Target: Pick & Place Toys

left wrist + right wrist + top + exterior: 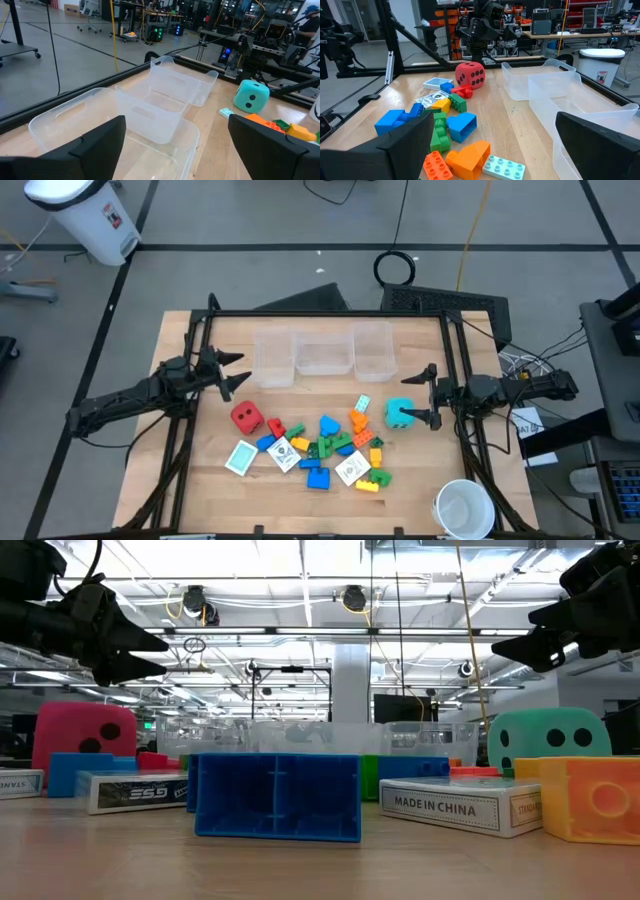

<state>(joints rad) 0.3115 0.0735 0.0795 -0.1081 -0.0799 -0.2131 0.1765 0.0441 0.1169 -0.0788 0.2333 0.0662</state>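
Toys sit in a loose heap on the table, front-centre, just in front of 3 clear bins lined up side by side across the back. Bins' long axes run front-to-back for the outer two; the middle one looks squarer.

Dice: 2. Red die at the heap's left edge; cyan die at the right edge, just beside the right gripper.

Cards: 3 seen from above. One teal-backed card, long axis tilted diagonally, at the heap's front left; two white ones lying skewed among the bricks.

Bricks: approx 18, mixed blue, green, orange, yellow, red. Exact count per colour is hard to tell from overhead since they overlap. Blue brick nearest the low cam, long axis across the view.

Left gripper: claw spread wide, empty, hovering beside the left bin. Right gripper: claw spread wide, empty, pointing inward toward the cyan die.

White cup at front-right corner.
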